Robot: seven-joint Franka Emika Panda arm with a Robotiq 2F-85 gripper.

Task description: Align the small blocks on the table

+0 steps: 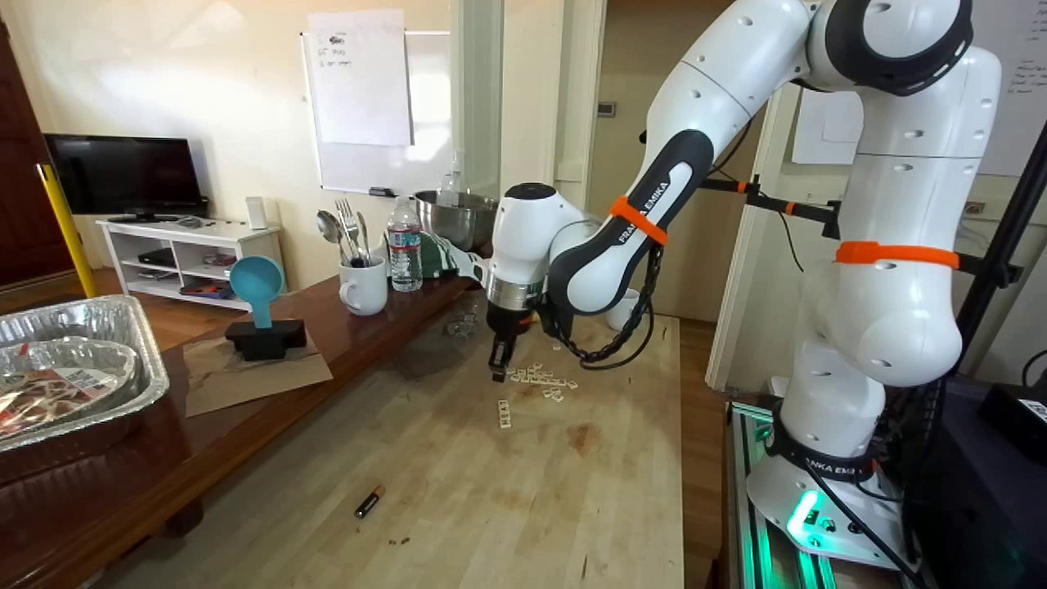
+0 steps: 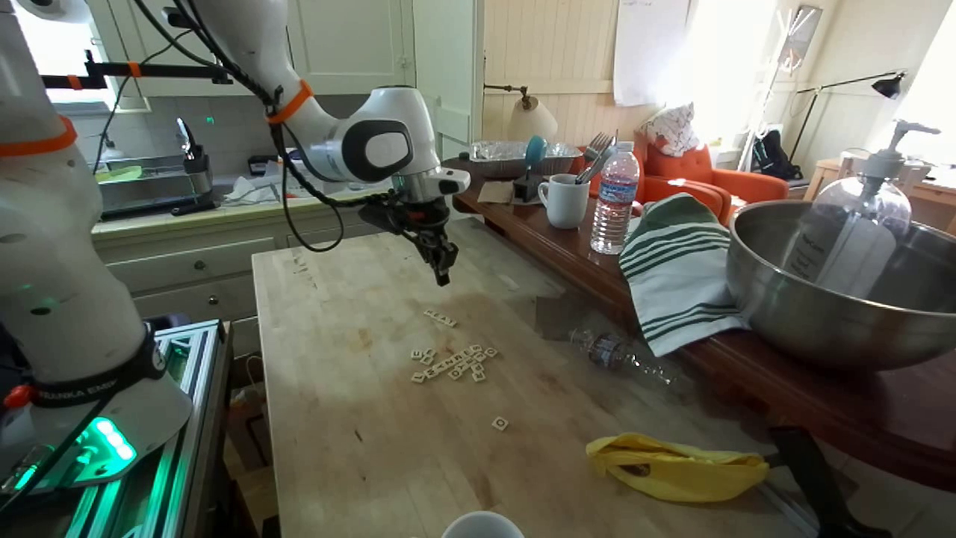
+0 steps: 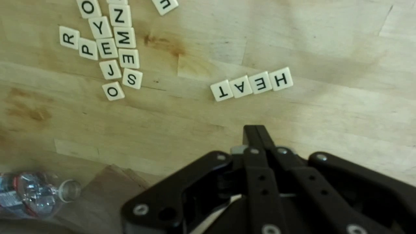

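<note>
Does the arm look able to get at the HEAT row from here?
Probably yes: in the wrist view, nothing shows between the pincer and the HEAT row. The jaws are shut, so pushing looks feasible now; gripping would likely mean opening them first.

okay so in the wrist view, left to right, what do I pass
Clear bottle, P tile, J tile, S tile, cut-off tile at top, then, lined up, T tile, A tile, E tile, H tile.
</note>
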